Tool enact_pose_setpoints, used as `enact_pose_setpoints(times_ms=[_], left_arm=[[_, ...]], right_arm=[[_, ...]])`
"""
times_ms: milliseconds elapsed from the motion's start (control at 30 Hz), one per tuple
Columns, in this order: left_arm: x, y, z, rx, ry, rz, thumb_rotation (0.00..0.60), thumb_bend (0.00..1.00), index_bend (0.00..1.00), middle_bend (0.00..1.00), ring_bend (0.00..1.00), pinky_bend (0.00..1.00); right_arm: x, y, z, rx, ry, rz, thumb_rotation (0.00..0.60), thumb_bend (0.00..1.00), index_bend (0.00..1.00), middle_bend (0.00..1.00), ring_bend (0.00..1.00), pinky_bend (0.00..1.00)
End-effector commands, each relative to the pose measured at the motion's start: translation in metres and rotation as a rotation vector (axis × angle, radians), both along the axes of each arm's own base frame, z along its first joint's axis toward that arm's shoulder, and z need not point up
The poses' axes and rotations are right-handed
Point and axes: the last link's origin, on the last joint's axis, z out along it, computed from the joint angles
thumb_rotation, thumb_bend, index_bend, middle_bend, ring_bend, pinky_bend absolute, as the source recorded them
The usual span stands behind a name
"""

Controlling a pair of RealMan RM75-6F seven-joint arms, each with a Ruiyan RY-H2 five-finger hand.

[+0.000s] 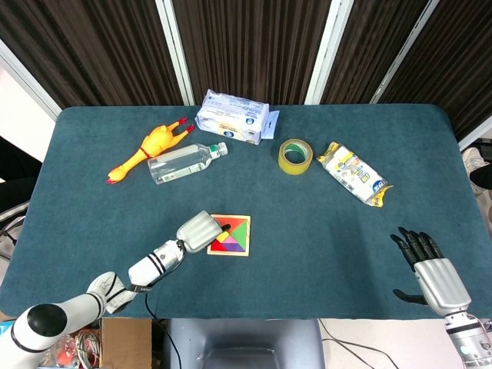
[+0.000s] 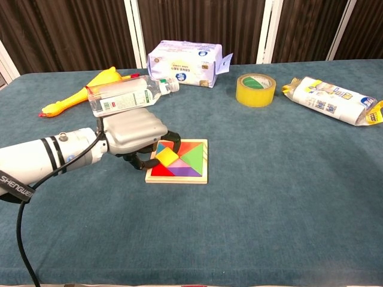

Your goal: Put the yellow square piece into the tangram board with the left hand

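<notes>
The right hand (image 1: 432,270) hovers at the tabletop's (image 1: 323,231) near right corner, fingers spread, holding nothing. Near the table's middle, the left hand (image 2: 133,133) sits at the board's (image 2: 179,175) left side, fingers curled around the square (image 2: 167,156), which lies on the board.

Left hand (image 2: 133,134) fingertips are visible in the chest view, at the edges of the yellow square piece (image 2: 167,156). Tangram board (image 2: 197,177) left edge is covered by the hand. Right hand (image 1: 430,273) wrist is cut off by the head view's edge; it's absent from the chest view.
</notes>
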Motion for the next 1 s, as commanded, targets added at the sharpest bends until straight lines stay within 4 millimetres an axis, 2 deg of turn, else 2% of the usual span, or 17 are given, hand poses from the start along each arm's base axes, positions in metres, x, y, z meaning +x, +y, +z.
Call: enact_pose_setpoints(times_ms=[33,233,733,1000], left_arm=[[-0.0006,-0.0009,0.0005,0.002,-0.002,-0.002,0.6,0.42,0.53,1.0,1.0,1.0],[-0.0004,-0.0032,0.0005,0.0,-0.008,-0.004,0.6,0.42,0.45,1.0,1.0,1.0],[0.0021,-0.005,0.001,0.01,-0.02,-0.009,0.6,0.4,0.36,1.0,1.0,1.0],[0.0033,-0.0063,0.0012,0.015,-0.021,-0.012,0.6,0.39,0.35,1.0,1.0,1.0]], right_arm=[[0.0,0.0,0.0,0.0,0.0,0.0,0.6,0.14,0.0,0.0,0.0,0.0],[0.0002,0.0001,0.0008,-0.004,-0.003,0.0,0.6,0.14,0.0,0.0,0.0,0.0],[0.0,0.0002,0.0029,-0.008,-0.011,0.001,0.6,0.15,0.0,0.0,0.0,0.0],[-0.0001,0.0005,0.0044,-0.014,-0.016,0.004,0.6,0.15,0.0,0.0,0.0,0.0]])
